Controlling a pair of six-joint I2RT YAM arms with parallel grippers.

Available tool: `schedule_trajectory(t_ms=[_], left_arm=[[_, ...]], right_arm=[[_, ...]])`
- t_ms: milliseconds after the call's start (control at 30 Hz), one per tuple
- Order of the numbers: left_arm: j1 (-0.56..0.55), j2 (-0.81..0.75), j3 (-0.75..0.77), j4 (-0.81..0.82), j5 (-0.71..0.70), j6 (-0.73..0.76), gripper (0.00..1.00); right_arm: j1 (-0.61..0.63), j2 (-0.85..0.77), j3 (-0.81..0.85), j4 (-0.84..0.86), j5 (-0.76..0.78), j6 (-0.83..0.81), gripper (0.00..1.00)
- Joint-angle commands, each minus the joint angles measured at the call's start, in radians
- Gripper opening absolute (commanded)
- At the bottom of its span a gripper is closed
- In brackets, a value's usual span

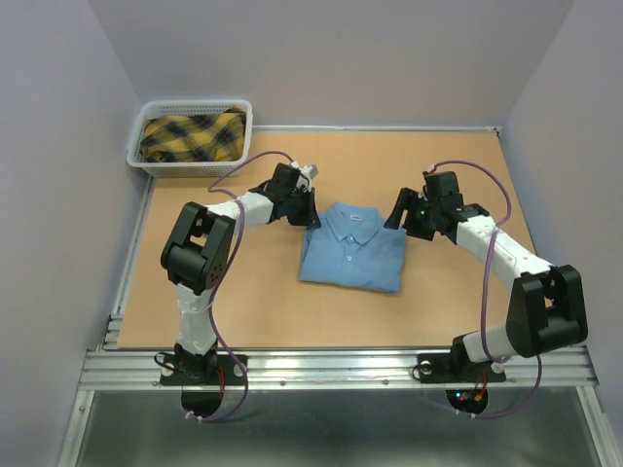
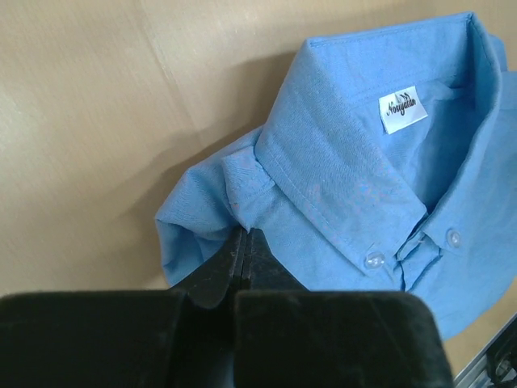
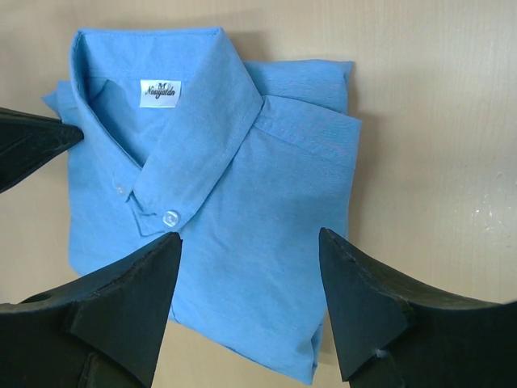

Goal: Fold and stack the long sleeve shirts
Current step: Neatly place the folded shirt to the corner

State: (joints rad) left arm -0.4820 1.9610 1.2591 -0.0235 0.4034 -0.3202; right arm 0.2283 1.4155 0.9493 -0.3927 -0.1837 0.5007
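Shirt [image 1: 352, 249], light blue, lies folded in a neat rectangle, collar up, in the middle of the table [image 1: 243, 311]. It looks soft, light and floppy, so it is likely best gripped at the thick shoulder folds. Left gripper [image 1: 310, 212] is clenched at the left shoulder fold; whether cloth is pinched is unclear. Right gripper [image 1: 401, 216] gapes beside the right shoulder. Bare tabletop surrounds the shirt, and a basket [image 1: 146, 161] sits at the far left.
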Motion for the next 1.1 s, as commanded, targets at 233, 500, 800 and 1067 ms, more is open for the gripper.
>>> schedule_trajectory(t_ms=[233,500,800,1067], left_arm=[[0.000,-0.163,-0.047,0.019,-0.009,-0.028,0.00],[-0.004,-0.154,-0.064,0.019,-0.009,-0.029,0.00],[-0.006,-0.169,-0.061,0.017,-0.017,-0.028,0.00],[-0.006,-0.208,-0.105,0.011,-0.044,-0.042,0.00]], right_arm=[[-0.020,0.063,0.083,0.051,0.049,0.006,0.66],[-0.046,0.210,0.233,0.072,-0.059,-0.008,0.47],[-0.058,0.410,0.278,0.150,-0.140,0.002,0.35],[-0.067,0.494,0.223,0.227,-0.165,0.015,0.31]])
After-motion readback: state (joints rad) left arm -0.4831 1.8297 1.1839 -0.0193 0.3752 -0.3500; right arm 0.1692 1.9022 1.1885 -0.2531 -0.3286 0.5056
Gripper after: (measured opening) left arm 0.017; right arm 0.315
